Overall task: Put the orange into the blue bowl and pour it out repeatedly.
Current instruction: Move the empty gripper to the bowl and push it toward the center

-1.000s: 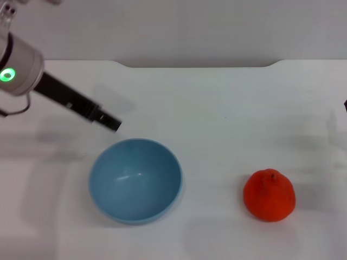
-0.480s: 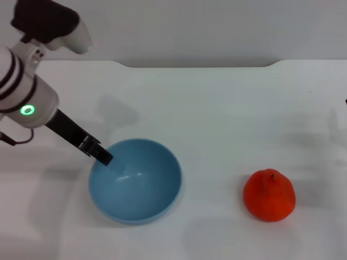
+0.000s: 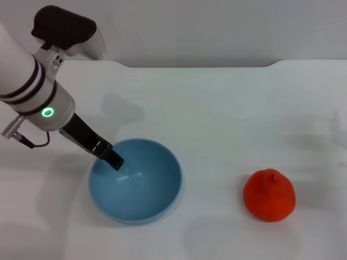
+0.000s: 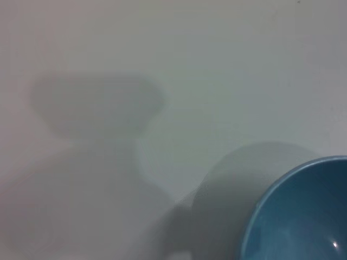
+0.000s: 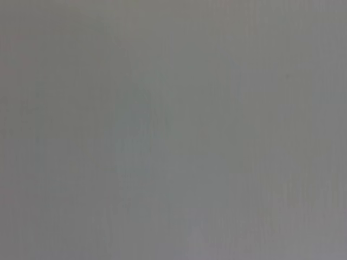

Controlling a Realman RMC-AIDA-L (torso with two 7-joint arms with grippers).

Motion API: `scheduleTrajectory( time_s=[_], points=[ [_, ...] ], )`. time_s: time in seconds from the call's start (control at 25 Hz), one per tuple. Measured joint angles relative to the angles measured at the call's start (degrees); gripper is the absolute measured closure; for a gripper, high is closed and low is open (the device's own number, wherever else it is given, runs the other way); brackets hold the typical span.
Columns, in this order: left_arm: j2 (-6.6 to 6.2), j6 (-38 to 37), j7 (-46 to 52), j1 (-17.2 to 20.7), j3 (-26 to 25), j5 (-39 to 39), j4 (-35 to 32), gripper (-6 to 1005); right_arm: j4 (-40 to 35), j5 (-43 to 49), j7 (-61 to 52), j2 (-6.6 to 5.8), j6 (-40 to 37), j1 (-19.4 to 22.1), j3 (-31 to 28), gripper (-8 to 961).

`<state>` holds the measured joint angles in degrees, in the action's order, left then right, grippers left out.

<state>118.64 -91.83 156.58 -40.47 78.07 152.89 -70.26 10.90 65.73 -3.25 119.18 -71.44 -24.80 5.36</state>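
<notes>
Orange (image 3: pixel 269 195) sits on white surface (image 3: pixel 227 119), well right of blue bowl (image 3: pixel 135 180), untouched. Left pincer (image 3: pixel 114 161) reaches over bowl's left rim, tip inside; can't tell if it's wide or narrow. Right pincer out of sight.

A plain white, smooth-topped counter (image 3: pixel 227 108) fills most of the frame and carries a round, deep, glossy light-blue bowl (image 3: pixel 135 187) at lower left and a bright red-orange, roundish fruit (image 3: pixel 269 195) at lower right, the two well apart.
</notes>
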Motion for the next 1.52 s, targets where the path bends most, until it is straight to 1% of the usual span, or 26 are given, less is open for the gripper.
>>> scheduleTrajectory(
  time_s=[0.36, 0.56, 0.8, 1.0, 1.12, 1.36, 1.52],
  points=[
    [0.01, 2.76, -0.4, -0.8, 0.12, -2.28, 7.11, 203, -0.01, 0.06, 0.0, -0.03, 0.0, 0.09, 0.0, 424],
    [-0.09, 2.98, -0.95, -0.45, 0.59, -4.35, 7.67, 204, -0.01, 0.21, 0.0, -0.06, 0.0, 0.11, 0.14, 424],
    [-0.24, 3.16, -1.0, -0.3, 0.63, -4.75, 7.97, 323, 0.0, 0.28, 0.0, -0.09, -0.01, 0.1, 0.33, 425],
    [-0.24, 2.79, -1.07, -0.4, 0.74, -4.89, 7.59, 546, 0.0, 0.36, 0.0, -0.09, -0.01, 0.1, 0.36, 425],
    [-0.22, 2.93, -1.1, -0.58, 0.76, -4.75, 7.53, 761, 0.0, 0.36, 0.0, -0.09, -0.02, 0.1, 0.36, 425],
    [-0.42, 4.66, -1.11, -0.25, 0.61, -4.53, 6.89, 979, 0.23, 0.46, 0.0, -0.09, -0.62, 0.1, 0.36, 424],
    [-0.43, 4.69, -1.11, -0.31, 0.74, -4.39, 6.89, 987, 0.41, 0.46, 0.0, -0.09, -0.63, -0.45, 0.5, 424]
  ],
)
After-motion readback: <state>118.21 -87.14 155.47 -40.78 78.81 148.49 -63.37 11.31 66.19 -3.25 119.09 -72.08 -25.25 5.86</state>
